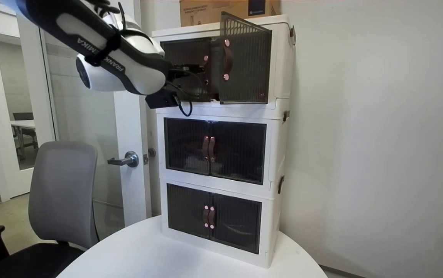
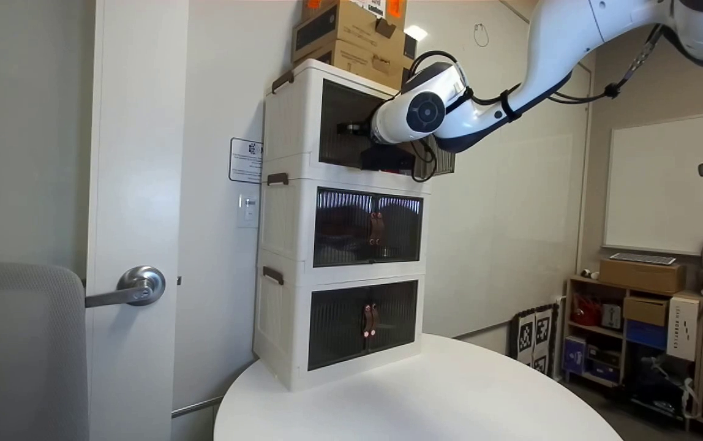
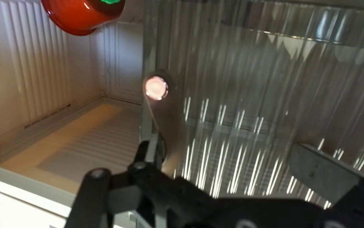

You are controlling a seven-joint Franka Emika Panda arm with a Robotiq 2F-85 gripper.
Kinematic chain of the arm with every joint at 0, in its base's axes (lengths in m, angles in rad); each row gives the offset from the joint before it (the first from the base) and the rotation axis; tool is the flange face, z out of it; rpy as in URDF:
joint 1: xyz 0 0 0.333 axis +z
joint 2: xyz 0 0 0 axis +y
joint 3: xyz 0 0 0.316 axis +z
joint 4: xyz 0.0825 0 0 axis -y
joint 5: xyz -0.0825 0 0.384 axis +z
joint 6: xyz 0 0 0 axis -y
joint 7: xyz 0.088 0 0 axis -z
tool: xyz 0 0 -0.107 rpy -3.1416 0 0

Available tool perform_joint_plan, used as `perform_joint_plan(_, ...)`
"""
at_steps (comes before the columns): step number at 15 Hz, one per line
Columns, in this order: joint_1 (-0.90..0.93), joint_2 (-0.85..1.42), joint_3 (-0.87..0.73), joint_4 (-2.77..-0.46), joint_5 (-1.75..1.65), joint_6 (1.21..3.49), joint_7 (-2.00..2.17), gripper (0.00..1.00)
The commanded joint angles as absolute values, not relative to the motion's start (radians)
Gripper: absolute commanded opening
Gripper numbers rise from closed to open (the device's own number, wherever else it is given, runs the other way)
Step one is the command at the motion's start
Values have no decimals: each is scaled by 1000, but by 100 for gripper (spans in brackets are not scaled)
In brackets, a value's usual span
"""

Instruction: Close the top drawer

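Uppermost in a three-part stack [image 1: 217, 183] on the bench [image 1: 190, 262] sits the white-framed top drawer [image 1: 279, 65]; the push should be gentle, because the stack may shift. One door [image 1: 246, 65], smoky and ribbed, stands open and is best pressed near its free edge. The jaws are spread wide, gripping nothing; before pushing, they should get clear of the reddish-brown handle [image 3: 171, 126], which carries a pink rivet [image 3: 156, 88].
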State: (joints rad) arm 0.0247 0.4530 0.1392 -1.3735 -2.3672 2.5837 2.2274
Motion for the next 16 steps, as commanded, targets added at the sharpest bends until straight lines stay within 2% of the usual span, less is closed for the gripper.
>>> perform_joint_plan(1, -1, 499, 161, -1255, -2352, 2728, 2252, 100)
perform_joint_plan(6, -51, 481, 159, -1226, -2167, 2941, 2210, 100)
perform_joint_plan(11, -94, 341, 128, -1442, -1838, 3113, 2097, 100)
perform_joint_plan(12, -96, 311, 123, -1485, -1792, 3091, 2078, 100)
perform_joint_plan(16, -59, 181, 121, -1590, -1872, 2769, 2192, 100)
